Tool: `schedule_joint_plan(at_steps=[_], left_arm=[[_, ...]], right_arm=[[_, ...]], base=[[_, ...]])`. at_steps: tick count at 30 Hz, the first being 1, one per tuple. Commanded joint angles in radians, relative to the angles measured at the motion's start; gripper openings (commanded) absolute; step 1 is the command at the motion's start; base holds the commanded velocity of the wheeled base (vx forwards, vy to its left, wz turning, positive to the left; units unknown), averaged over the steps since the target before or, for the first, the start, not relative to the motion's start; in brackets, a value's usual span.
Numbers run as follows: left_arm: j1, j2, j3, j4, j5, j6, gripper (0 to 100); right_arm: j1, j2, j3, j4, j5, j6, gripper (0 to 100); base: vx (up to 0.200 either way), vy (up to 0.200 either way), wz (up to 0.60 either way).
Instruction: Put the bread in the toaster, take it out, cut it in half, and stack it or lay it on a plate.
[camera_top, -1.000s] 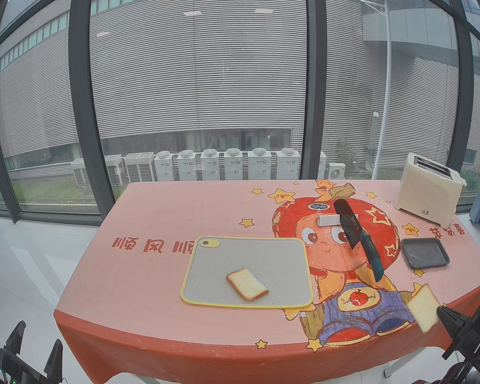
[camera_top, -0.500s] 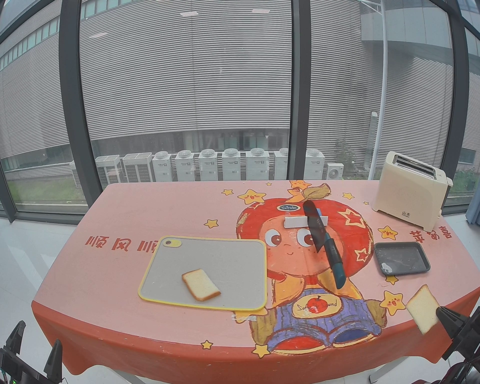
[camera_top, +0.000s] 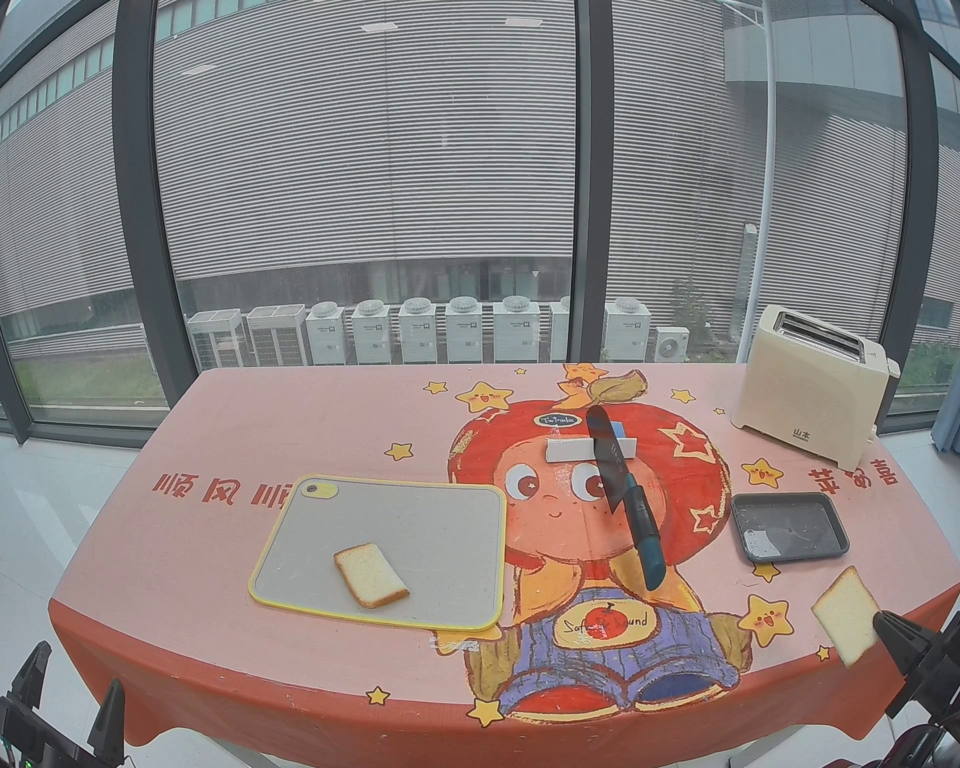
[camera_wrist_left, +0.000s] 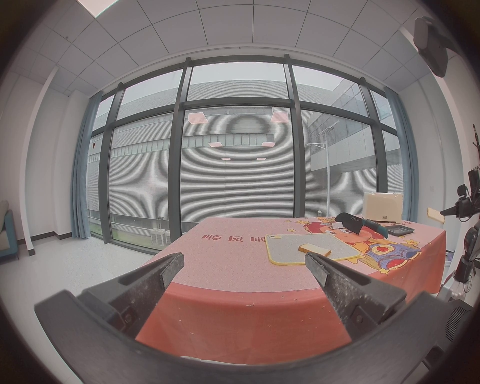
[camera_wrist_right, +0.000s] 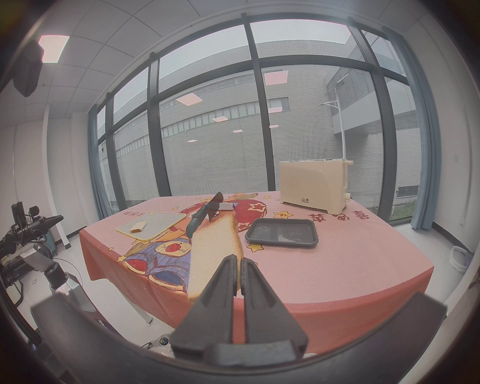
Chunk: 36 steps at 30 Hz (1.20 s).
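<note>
The right gripper (camera_top: 882, 623) pinches 1 end of a bread slice (camera_top: 846, 615), which is held tilted, broad face up, long axis pointing straight ahead out of its jaws. The toaster (camera_top: 812, 385) stands well beyond it. The left gripper (camera_wrist_left: 244, 262) hangs spread wide.

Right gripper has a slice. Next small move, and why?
Probably raise the right gripper and carry its bread slice over to the dark tray. The slice is clamped at the near right edge of the table, and the tray lies just beyond it, empty.
</note>
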<state>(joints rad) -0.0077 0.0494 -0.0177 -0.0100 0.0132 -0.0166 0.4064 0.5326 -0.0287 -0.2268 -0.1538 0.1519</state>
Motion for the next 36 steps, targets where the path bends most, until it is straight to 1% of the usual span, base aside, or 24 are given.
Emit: schedule_joint_plan(at_steps=[1, 2, 3, 6, 8, 9, 13, 15, 18, 20, 28, 30, 34, 35, 36], left_arm=[[0.002, 0.001, 0.018, -0.001, 0.001, 0.000, 100], [0.002, 0.001, 0.018, -0.001, 0.001, 0.000, 100], [0.000, 0.001, 0.018, -0.001, 0.001, 0.000, 100], [0.000, 0.001, 0.018, -0.001, 0.001, 0.000, 100], [0.000, 0.001, 0.018, -0.001, 0.001, 0.000, 100], [0.000, 0.001, 0.018, -0.001, 0.001, 0.000, 100], [0.000, 0.001, 0.018, -0.001, 0.001, 0.000, 100], [0.000, 0.001, 0.018, -0.001, 0.001, 0.000, 100], [0.000, 0.001, 0.018, -0.001, 0.001, 0.000, 100], [0.000, 0.001, 0.018, -0.001, 0.001, 0.000, 100], [0.000, 0.001, 0.018, -0.001, 0.001, 0.000, 100], [0.000, 0.001, 0.018, -0.001, 0.001, 0.000, 100], [0.000, 0.001, 0.018, -0.001, 0.001, 0.000, 100], [0.000, 0.001, 0.018, -0.001, 0.001, 0.000, 100], [0.000, 0.001, 0.018, -0.001, 0.001, 0.000, 100]], right_arm=[[-0.011, 0.020, -0.017, 0.000, -0.004, 0.005, 0], [-0.011, 0.020, -0.017, 0.000, -0.004, 0.005, 0], [-0.015, 0.050, -0.025, -0.002, -0.010, 0.020, 0], [-0.015, 0.087, -0.057, 0.000, -0.016, 0.034, 0], [-0.026, 0.116, -0.082, -0.002, -0.015, 0.044, 0], [-0.044, 0.152, -0.106, -0.002, -0.015, 0.046, 0], [-0.089, 0.231, -0.158, -0.003, -0.009, 0.048, 0], [-0.127, 0.280, -0.201, -0.003, 0.000, 0.049, 0], [-0.170, 0.349, -0.243, -0.003, 0.000, 0.049, 0], [-0.184, 0.383, -0.263, -0.003, 0.000, 0.048, 0], [-0.195, 0.494, -0.332, -0.006, 0.000, 0.051, 0], [-0.205, 0.524, -0.346, -0.009, 0.002, 0.051, 0], [-0.248, 0.619, -0.373, -0.019, 0.007, 0.052, 0], [-0.256, 0.633, -0.373, -0.020, 0.016, 0.052, 0], [-0.262, 0.647, -0.373, -0.020, 0.034, 0.052, 0]], base=[[0.000, 0.000, 0.00], [0.000, 0.000, 0.00], [0.000, 0.000, 0.00], [0.000, 0.000, 0.00], [0.000, 0.000, 0.00], [0.000, 0.000, 0.00], [0.000, 0.000, 0.00], [0.000, 0.000, 0.00], [0.000, 0.000, 0.00], [0.000, 0.000, 0.00], [0.000, 0.000, 0.00], [0.000, 0.000, 0.00], [0.000, 0.000, 0.00], [0.000, 0.000, 0.00], [0.000, 0.000, 0.00]])
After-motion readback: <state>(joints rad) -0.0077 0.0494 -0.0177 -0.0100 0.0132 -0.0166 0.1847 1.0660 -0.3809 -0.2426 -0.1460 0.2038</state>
